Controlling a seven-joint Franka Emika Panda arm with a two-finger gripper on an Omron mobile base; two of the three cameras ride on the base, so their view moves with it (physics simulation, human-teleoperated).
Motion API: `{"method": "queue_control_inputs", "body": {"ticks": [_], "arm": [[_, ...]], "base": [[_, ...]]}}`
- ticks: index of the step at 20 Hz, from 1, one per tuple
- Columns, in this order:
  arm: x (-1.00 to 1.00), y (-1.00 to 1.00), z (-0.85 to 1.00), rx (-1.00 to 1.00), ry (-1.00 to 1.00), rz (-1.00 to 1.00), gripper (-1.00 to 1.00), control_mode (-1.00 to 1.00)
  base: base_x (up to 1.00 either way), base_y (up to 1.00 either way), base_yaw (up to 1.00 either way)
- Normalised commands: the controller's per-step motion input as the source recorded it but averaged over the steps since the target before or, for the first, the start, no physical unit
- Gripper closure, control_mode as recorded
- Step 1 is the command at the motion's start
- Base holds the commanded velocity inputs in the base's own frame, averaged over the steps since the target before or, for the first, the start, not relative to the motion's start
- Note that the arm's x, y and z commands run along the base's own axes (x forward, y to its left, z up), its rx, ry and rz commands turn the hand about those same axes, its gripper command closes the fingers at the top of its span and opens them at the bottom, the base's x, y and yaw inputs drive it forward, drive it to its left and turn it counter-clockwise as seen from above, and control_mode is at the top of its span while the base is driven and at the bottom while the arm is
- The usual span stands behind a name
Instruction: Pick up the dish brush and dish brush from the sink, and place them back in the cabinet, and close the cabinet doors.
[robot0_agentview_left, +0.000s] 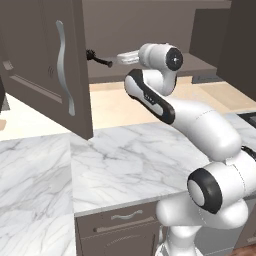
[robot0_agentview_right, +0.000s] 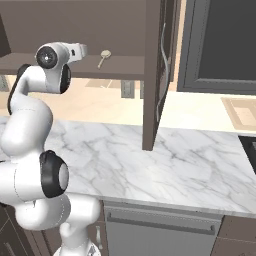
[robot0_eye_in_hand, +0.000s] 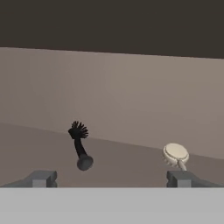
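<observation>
- Jaws: spread wide, nothing between them; the two dark fingertips (robot0_eye_in_hand: 43, 178) stand far apart at the bottom of the hand view
- Gripper (robot0_eye_in_hand: 112, 179): aimed into the cabinet, level with the shelf; in the left base view the hand (robot0_agentview_left: 131, 57) reaches toward the cabinet opening
- Black brush (robot0_eye_in_hand: 79, 146): lies on the shelf (robot0_eye_in_hand: 131, 159) ahead of the left fingertip, bristly head toward the back wall, handle end toward the hand; apart from both fingertips
- Black brush, left base view (robot0_agentview_left: 98, 57): on the shelf just in front of the hand, beside the left door
- Cream brush (robot0_eye_in_hand: 176, 154): on the same shelf, just above the right fingertip, round head toward the back, thin handle running down behind that fingertip; contact cannot be told
- Cream brush, right base view (robot0_agentview_right: 104, 56): on the shelf just right of the hand, handle angled down-left
- The two brushes lie well apart, one to each side of the gripper axis
- Cabinet (robot0_agentview_right: 125, 30): both doors stand open
- Left door (robot0_agentview_left: 45, 60): swung outward, wavy silver handle (robot0_agentview_left: 64, 67) facing the camera
- Right door (robot0_agentview_right: 152, 75): seen edge-on, lower end above the counter
- Counter (robot0_agentview_left: 125, 160): white marble, below the cabinet
- Arm (robot0_agentview_left: 200, 130): rises from the base and bends up toward the shelf
</observation>
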Motion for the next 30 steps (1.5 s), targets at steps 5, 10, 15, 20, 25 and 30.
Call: {"method": "queue_control_inputs", "body": {"ticks": [5, 10, 15, 20, 25, 30], "arm": [[-0.37, -0.21, 0.12, 0.0, 0.0, 0.0, -1.0, -1.0], [-0.32, -0.16, 0.11, 0.0, 0.0, 0.0, -1.0, -1.0], [-0.3, -0.15, 0.02, 0.0, 0.0, 0.0, -1.0, -1.0], [-0.35, -0.19, 0.02, 0.0, 0.0, 0.0, -1.0, -1.0], [-0.36, -0.19, 0.07, 0.0, 0.0, 0.0, -1.0, -1.0], [-0.38, -0.16, 0.08, 0.0, 0.0, 0.0, -1.0, -1.0]], "base": [[0.0, 0.0, 0.0], [0.0, 0.0, 0.0], [0.0, 0.0, 0.0], [0.0, 0.0, 0.0], [0.0, 0.0, 0.0], [0.0, 0.0, 0.0]]}}
